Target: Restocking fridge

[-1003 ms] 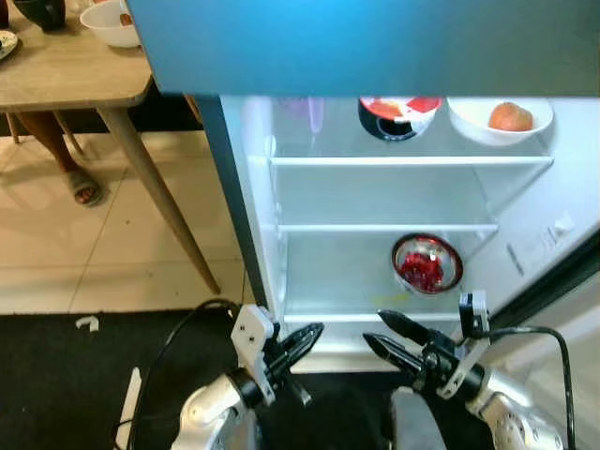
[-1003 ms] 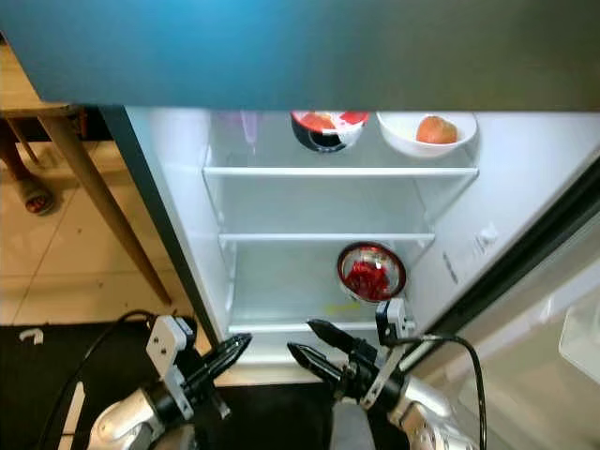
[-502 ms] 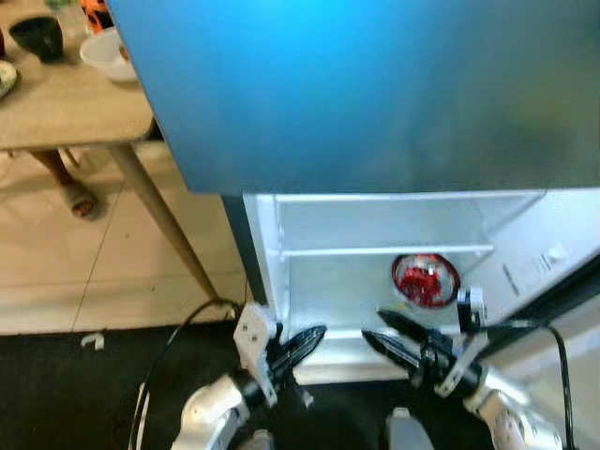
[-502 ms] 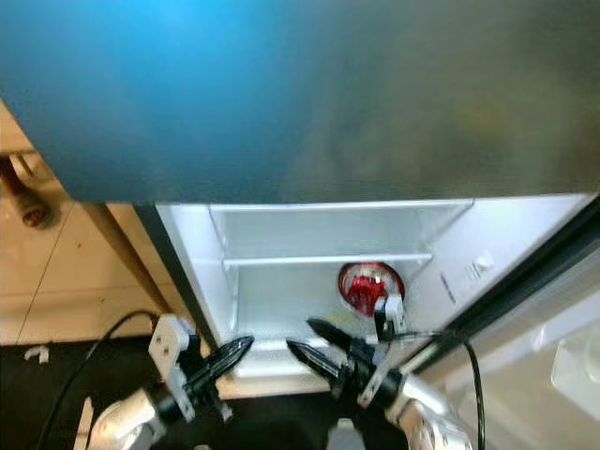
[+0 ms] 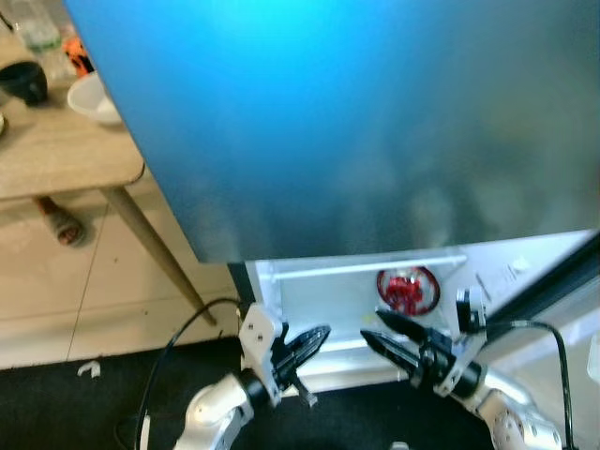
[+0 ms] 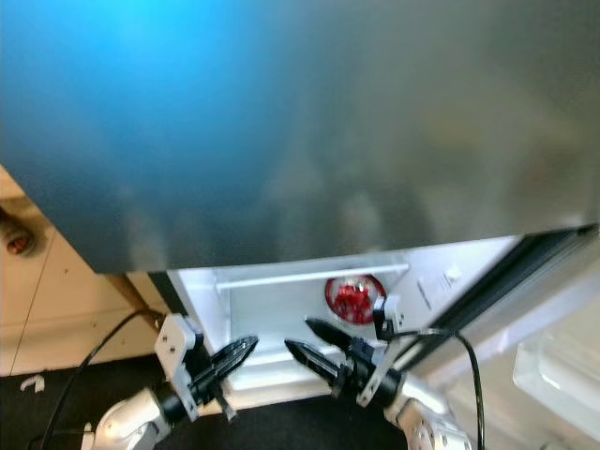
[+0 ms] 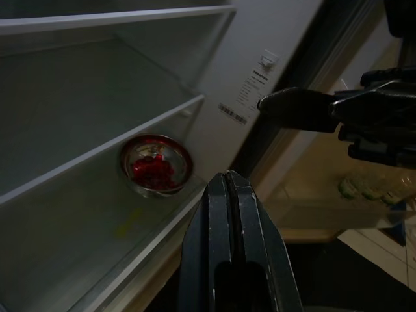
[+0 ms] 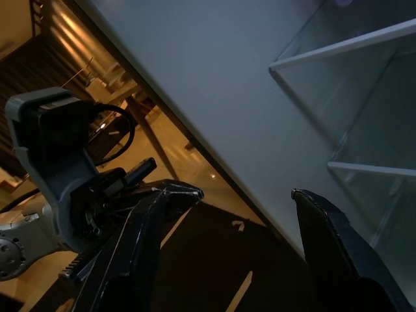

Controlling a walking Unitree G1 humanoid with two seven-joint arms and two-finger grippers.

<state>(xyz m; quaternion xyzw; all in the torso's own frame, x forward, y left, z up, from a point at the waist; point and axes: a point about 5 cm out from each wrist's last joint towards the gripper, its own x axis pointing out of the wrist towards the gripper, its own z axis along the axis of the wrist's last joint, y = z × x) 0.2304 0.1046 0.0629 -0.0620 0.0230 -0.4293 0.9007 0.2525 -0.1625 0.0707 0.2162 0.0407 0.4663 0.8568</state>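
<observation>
Fridge: the white fridge interior (image 5: 328, 291) stands open before me, with the wide blue-grey fridge door panel (image 5: 356, 122) looming over its upper part.
Bowl: a round metal bowl of red food (image 5: 408, 289) sits on a lower glass shelf (image 7: 78, 227), toward the fridge's right wall.
My left gripper (image 5: 312, 341): held low in front of the fridge's bottom edge, jaws pressed together with nothing between them, pointing toward the shelf with the bowl.
My right gripper (image 5: 389, 337): held low just right of the left one, jaws spread apart and empty, near the bowl but short of it.
Table: a light wooden table (image 5: 56, 159) stands well to my left on the beige tile floor (image 5: 84, 291), carrying a white bowl (image 5: 94, 98) and a dark cup (image 5: 21, 82).
Floor near me: a black mat (image 5: 84, 403) lies under my arms, and a black cable (image 5: 178, 347) loops over it.
</observation>
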